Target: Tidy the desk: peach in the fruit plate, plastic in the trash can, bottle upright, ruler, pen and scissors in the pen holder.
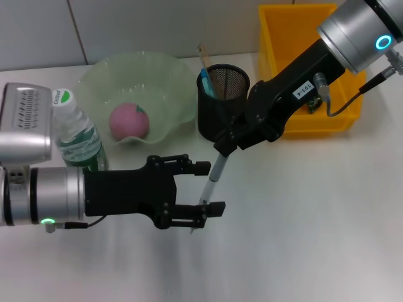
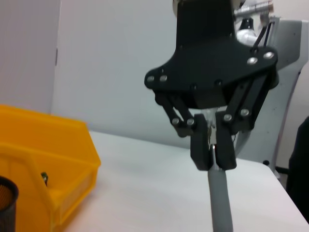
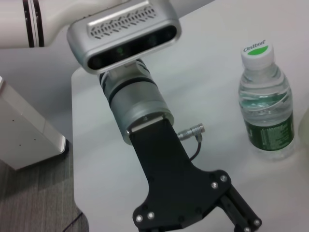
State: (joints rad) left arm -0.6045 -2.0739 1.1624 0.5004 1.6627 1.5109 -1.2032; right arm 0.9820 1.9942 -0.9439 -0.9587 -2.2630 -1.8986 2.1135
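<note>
Pen (image 1: 213,182) is the thing in play here: it hangs between the two grippers, top end pinched in the right gripper (image 1: 220,150), tip down between the left gripper (image 1: 203,187) fingers, which are spread wide and not touching it. Looks like a handoff or a regrip. I'd say keep the right pads clamped until the left gripper has closed on the pen; the pen holder (image 1: 221,100) sits just behind the right fingers.

Around it, biggest first: the yellow trash can (image 1: 277,75) off to the far side, the fruit plate (image 1: 141,94) with the peach (image 1: 129,121) already in, the bottle (image 1: 77,135) upright beside the left wrist. The holder's rim and what's already inside could snag the pen.
</note>
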